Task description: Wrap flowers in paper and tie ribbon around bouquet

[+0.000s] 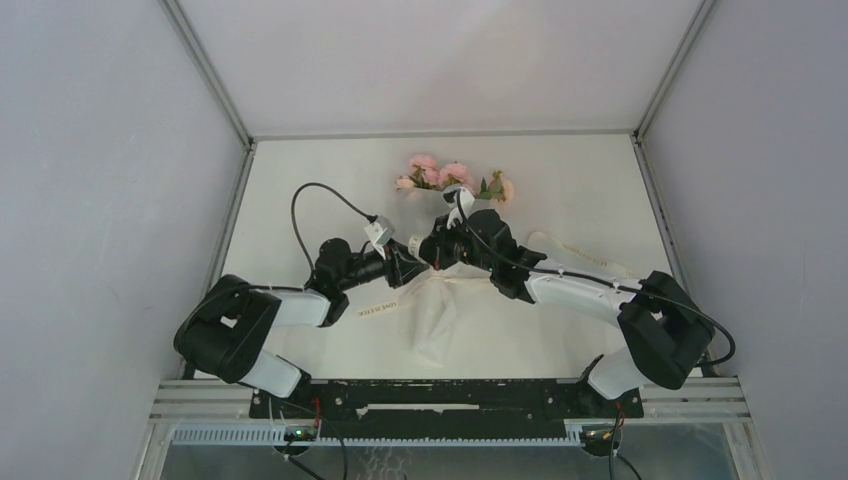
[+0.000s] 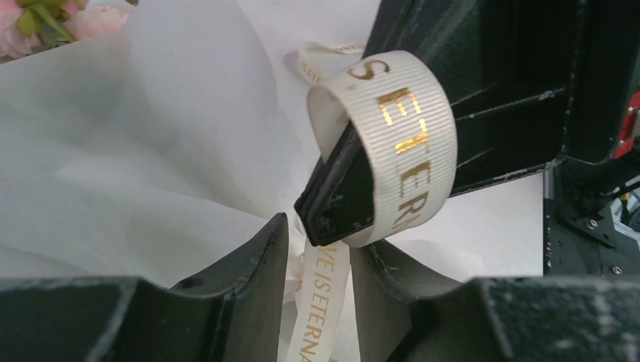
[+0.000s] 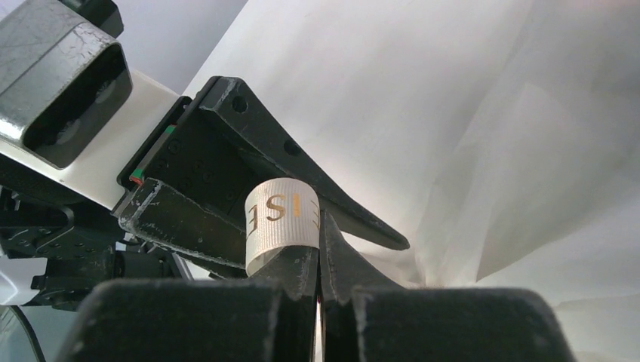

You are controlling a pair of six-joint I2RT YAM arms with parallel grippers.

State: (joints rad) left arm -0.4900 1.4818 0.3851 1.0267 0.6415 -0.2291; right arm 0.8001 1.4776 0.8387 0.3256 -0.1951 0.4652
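The bouquet lies on the table with the pink flowers [image 1: 440, 175] [image 2: 45, 19] at the far end. The white paper [image 1: 440, 312] [image 2: 151, 136] [image 3: 453, 113] is gathered round the stems toward me. Both grippers meet at the paper's narrow waist. My right gripper [image 1: 434, 250] [image 3: 318, 226] is shut, with the gold-lettered cream ribbon [image 2: 411, 128] [image 3: 281, 215] looped over one finger and running into the seam between the fingers. My left gripper [image 1: 410, 265] [image 2: 326, 237] stands partly open just below it. A hanging strand of ribbon and some bunched paper sit between its jaws.
One ribbon tail [image 1: 376, 308] lies on the white table [image 1: 300, 200] left of the paper. Another stretch runs behind the right arm [image 1: 585, 257]. Grey walls close in the table on the left, right and far sides. The left arm's black cable [image 1: 300, 205] arcs above it.
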